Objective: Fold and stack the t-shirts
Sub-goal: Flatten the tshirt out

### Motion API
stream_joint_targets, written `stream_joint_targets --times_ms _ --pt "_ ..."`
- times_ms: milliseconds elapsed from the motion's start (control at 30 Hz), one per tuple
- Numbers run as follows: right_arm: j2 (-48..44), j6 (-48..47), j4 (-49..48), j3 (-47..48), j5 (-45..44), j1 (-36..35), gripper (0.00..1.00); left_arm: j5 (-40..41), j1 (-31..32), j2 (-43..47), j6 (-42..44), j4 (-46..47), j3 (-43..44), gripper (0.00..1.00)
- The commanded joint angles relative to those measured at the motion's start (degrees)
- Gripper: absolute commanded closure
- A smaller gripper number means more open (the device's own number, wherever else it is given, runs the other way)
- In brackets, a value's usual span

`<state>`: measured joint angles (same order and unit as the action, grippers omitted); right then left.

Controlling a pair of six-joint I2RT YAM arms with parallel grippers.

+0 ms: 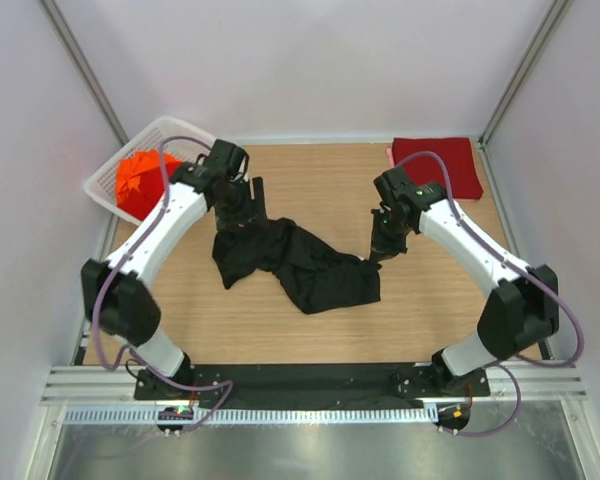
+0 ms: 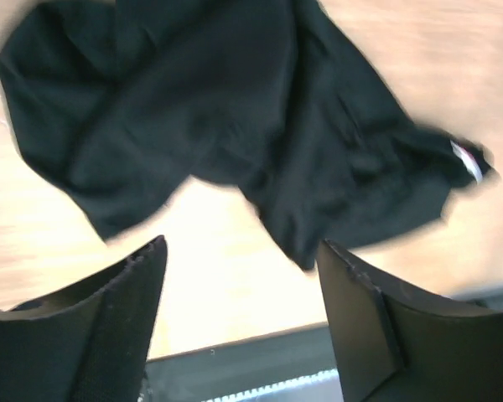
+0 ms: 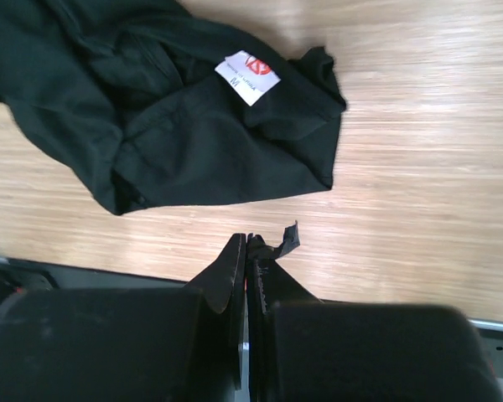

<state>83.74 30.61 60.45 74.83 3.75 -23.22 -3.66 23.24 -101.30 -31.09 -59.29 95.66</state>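
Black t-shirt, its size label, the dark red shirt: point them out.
black t-shirt (image 1: 310,265), top view, crumpled middle.
size label (image 3: 246,77), right wrist view, centre of tag.
dark red shirt (image 1: 438,166), top view, middle of cloth.

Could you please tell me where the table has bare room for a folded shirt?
Bare wood runs along the far edge between the basket and the dark red shirt, and along the near edge between the black shirt and the base plate. The middle is crowded: that shirt, the left gripper and the right gripper.

The overhead camera looks down from the near edge over the whole surface (image 1: 320,190). Both wrist cameras face one black t-shirt (image 1: 310,268) up close; the left, blurred, is perhaps nearer.
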Motion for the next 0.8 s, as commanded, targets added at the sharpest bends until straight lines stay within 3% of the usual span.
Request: stream_joint_targets --times_ms 0,100,133,200,267,333,433,633,767 --pt "3.8 -3.6 -5.3 -1.4 6.3 -1.8 0.93 -8.0 0.5 12.0 -1.7 7.1 -14.6 0.28" --pt "8.6 -6.2 -9.2 -0.1 10.4 -5.1 0.8 -12.1 1.1 17.7 -5.3 13.5 -25.6 0.35" --pt "10.0 -6.4 -10.6 0.5 11.7 -6.3 0.7 -12.4 1.0 18.6 -7.3 14.9 -27.6 0.35" --pt "14.6 -7.2 -13.8 3.6 12.5 -9.1 0.62 -12.4 1.0 19.9 -9.0 18.7 -31.0 0.35" --pt "18.1 -7.9 -14.5 8.8 13.5 -10.5 0.6 -12.0 0.8 19.1 -9.2 20.4 -31.8 0.31" --pt "23.8 -8.6 -14.5 14.3 13.7 -11.8 0.6 -11.1 -1.0 15.7 -8.2 22.5 -32.5 0.18" --pt "30.8 -9.6 -13.0 20.4 14.0 -12.5 0.59 -14.3 -4.3 9.1 -7.6 23.4 -30.4 0.18" --pt "37.5 -9.0 -11.4 24.2 14.0 -12.6 0.59 -11.6 -5.3 -2.9 -4.8 20.5 -20.3 0.17" --pt "39.7 -8.6 -11.3 23.7 13.9 -12.9 0.63 -4.3 -5.2 -9.3 -2.0 15.2 -10.8 0.22"
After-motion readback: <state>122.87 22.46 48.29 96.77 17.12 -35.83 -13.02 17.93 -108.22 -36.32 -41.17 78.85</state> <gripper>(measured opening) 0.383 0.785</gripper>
